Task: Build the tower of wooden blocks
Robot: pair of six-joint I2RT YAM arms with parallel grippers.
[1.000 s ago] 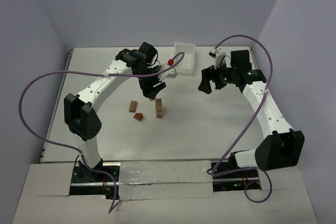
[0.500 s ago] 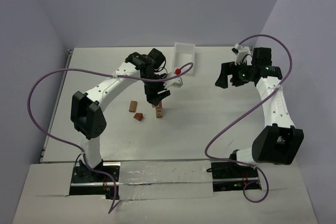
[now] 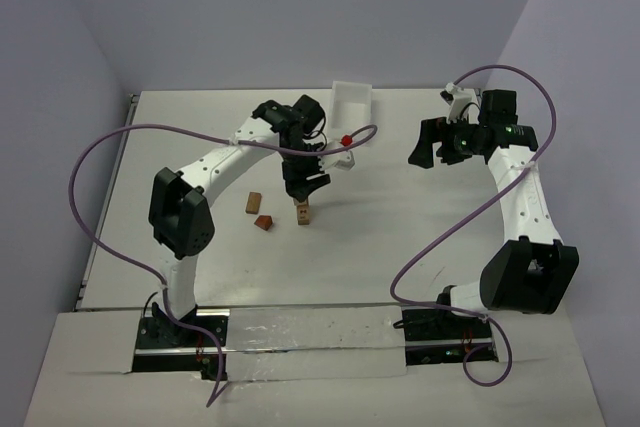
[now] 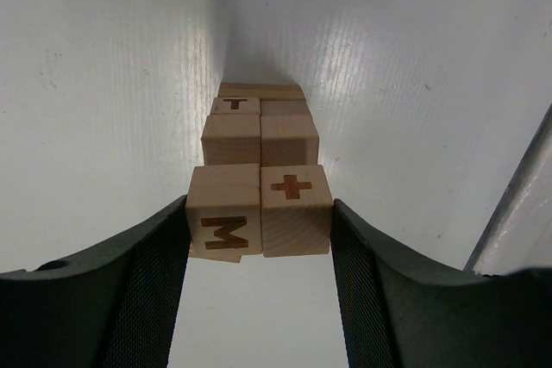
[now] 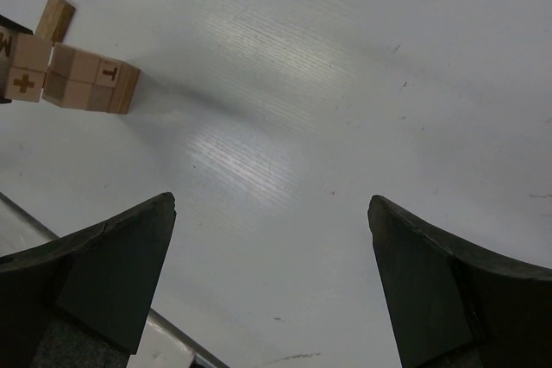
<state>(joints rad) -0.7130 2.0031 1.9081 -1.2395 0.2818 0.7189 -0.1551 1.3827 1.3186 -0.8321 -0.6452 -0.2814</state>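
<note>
The wood block tower [image 3: 302, 212] stands as a narrow column of light tan cubes at the table's middle. My left gripper [image 3: 306, 185] is straight above it. In the left wrist view the tower [image 4: 259, 140] runs away below the left gripper [image 4: 260, 206]. Both fingers [image 4: 151, 273] press the sides of the two top blocks [image 4: 259, 221], side by side and marked M and +. My right gripper [image 3: 430, 143] hangs open and empty far to the right. In the right wrist view the right gripper [image 5: 272, 213] has the tower [image 5: 86, 84] far off at the upper left.
A loose tan block [image 3: 253, 203] and a reddish-brown block [image 3: 263, 221] lie left of the tower. A white rectangular tray [image 3: 350, 107] sits at the back. A purple cable with a red bead [image 3: 347, 138] hangs near the left wrist.
</note>
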